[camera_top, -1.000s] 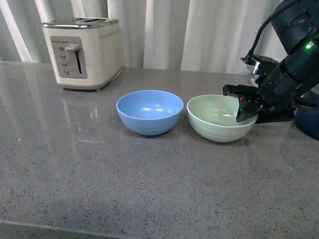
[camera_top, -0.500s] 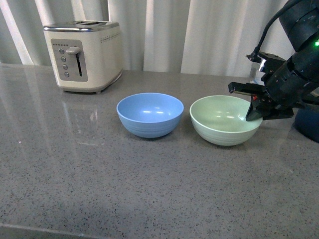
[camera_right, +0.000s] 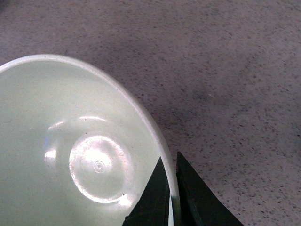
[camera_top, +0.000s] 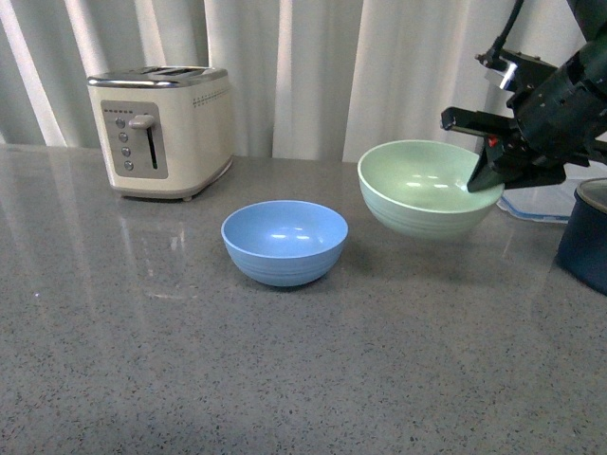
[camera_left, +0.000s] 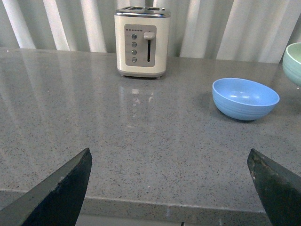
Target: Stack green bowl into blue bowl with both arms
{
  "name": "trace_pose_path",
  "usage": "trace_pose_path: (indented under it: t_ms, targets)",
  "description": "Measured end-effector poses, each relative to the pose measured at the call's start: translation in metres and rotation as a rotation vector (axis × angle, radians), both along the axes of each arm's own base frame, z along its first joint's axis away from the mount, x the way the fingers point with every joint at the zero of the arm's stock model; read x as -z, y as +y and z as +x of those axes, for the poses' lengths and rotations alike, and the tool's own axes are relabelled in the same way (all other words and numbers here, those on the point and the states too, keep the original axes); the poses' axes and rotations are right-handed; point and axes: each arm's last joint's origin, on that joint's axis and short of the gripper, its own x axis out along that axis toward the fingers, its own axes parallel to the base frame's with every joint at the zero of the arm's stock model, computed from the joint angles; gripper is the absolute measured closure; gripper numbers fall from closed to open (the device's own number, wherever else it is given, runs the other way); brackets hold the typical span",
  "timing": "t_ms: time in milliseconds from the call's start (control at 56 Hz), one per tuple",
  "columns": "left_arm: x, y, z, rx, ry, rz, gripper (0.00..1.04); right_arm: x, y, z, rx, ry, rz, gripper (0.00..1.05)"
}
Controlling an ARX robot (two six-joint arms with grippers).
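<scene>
The green bowl (camera_top: pixel 422 190) hangs in the air, lifted off the counter to the right of the blue bowl and slightly tilted. My right gripper (camera_top: pixel 488 172) is shut on its right rim, one finger inside and one outside; the right wrist view shows the rim pinched between the fingers (camera_right: pixel 171 188) with the green bowl's inside (camera_right: pixel 70 155) below. The blue bowl (camera_top: pixel 285 241) sits empty on the grey counter (camera_top: pixel 190 360); it also shows in the left wrist view (camera_left: pixel 244 98). My left gripper (camera_left: pixel 171 183) is open, low over the counter's near edge, far from both bowls.
A cream toaster (camera_top: pixel 161 116) stands at the back left, seen also in the left wrist view (camera_left: pixel 142 41). A dark navy pot (camera_top: pixel 586 237) sits at the right edge, with a clear container (camera_top: pixel 536 201) behind it. White curtains hang behind the counter.
My right gripper has lifted the green bowl off the counter, up and slightly back. The blue bowl and toaster sit lower in the view.
</scene>
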Motion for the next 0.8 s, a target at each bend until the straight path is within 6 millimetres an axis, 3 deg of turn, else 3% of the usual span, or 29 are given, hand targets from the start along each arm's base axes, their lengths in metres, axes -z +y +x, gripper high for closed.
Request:
trace_pose_path:
  t_ms: [357,571,804]
  targets:
    - [0.000,0.000,0.000,0.000,0.000,0.000,0.07,-0.018,0.046,-0.002,-0.118,-0.036,0.014,1.04]
    - [0.000,0.000,0.000,0.000,0.000,0.000,0.07,-0.003,0.076,0.005,-0.187,0.000,0.016,1.04]
    - [0.000,0.000,0.000,0.000,0.000,0.000,0.07,0.004,0.094,0.018,-0.224,0.009,0.018,1.04]
